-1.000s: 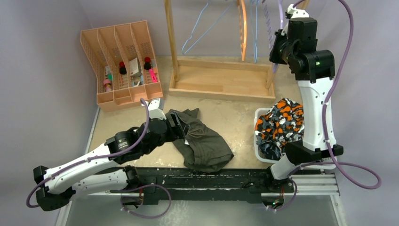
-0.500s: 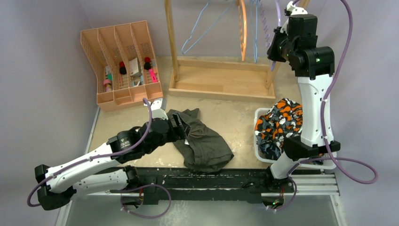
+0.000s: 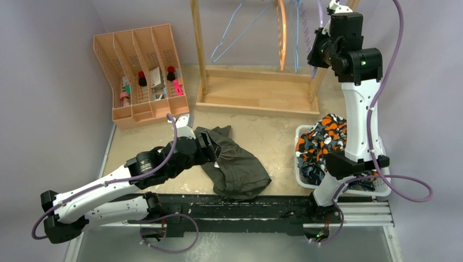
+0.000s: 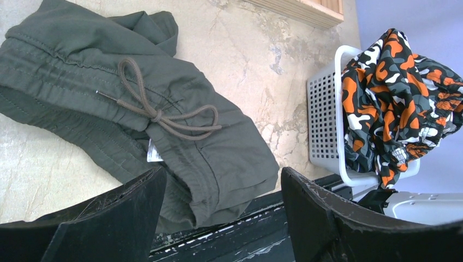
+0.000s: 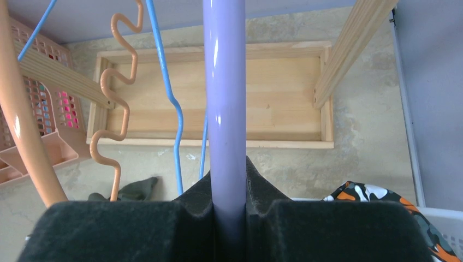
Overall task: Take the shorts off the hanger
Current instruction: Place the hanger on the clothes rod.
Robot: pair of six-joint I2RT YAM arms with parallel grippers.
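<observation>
Left arm (image 3: 104,188) stretched low, jaws wide apart; right arm (image 3: 357,109) raised upright, jaws clamped on purple hanger (image 5: 225,109).

Even, diffuse light from above; shadows soft and faint. A bright glare streak runs along the lilac hanger bar (image 5: 225,109). Top view slightly soft.

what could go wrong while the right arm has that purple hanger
The right gripper is shut on the purple hanger beside the blue hanger and orange hanger; pulling it could snag them. The olive shorts lie at the near edge of the table by the open left gripper and might slide off.
</observation>
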